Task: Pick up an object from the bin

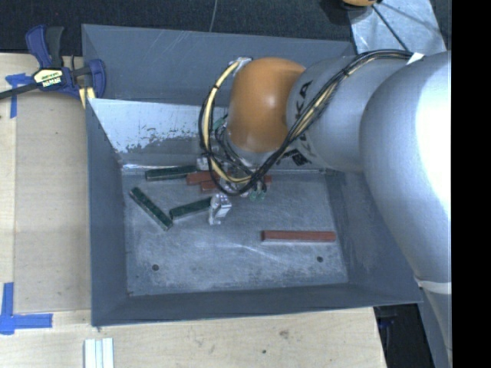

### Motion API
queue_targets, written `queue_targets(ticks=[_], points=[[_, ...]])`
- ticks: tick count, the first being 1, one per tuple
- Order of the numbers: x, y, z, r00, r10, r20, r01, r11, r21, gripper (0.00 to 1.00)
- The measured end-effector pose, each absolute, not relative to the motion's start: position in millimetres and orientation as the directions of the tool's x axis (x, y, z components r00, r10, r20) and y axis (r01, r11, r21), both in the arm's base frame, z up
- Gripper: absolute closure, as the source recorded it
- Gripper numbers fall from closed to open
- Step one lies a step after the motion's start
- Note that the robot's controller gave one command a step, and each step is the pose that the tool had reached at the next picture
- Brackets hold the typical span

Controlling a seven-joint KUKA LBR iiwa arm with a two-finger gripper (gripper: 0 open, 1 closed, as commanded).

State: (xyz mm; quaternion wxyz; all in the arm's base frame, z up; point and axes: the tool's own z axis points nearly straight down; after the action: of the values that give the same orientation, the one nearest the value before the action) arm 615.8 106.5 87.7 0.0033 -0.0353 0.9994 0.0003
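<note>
My gripper (219,209) hangs low over the left middle of the bin floor, under the orange dome on the wrist. Its silvery tip sits at the right end of a short green stick (189,208), which lies nearly level. Left of that, a longer dark green stick (149,208) lies on a diagonal. Behind the gripper, near the back wall, a dark green stick (169,173) and a red-brown stick (202,179) lie end to end, the latter partly hidden by the cables.
A red-brown bar (299,237) lies flat on the floor to the right of the gripper. The arm covers the bin's back right. The bin's sloping walls rise on all sides.
</note>
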Motion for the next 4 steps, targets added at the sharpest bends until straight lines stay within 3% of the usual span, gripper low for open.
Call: queue_targets(ticks=[1,2,3,4], points=[[615.8,126,83,-0.996,-0.086,-0.012,-0.086,0.996,0.003,0.0],[608.9,128,109,-0.998,-0.07,-0.003,-0.07,0.998,0.001,0.0],[613.0,135,72,-0.987,-0.159,-0.003,-0.159,0.987,0.0,0.0],[608.2,121,78,-1.0,0.013,-0.021,0.013,1.0,0.009,1.0]])
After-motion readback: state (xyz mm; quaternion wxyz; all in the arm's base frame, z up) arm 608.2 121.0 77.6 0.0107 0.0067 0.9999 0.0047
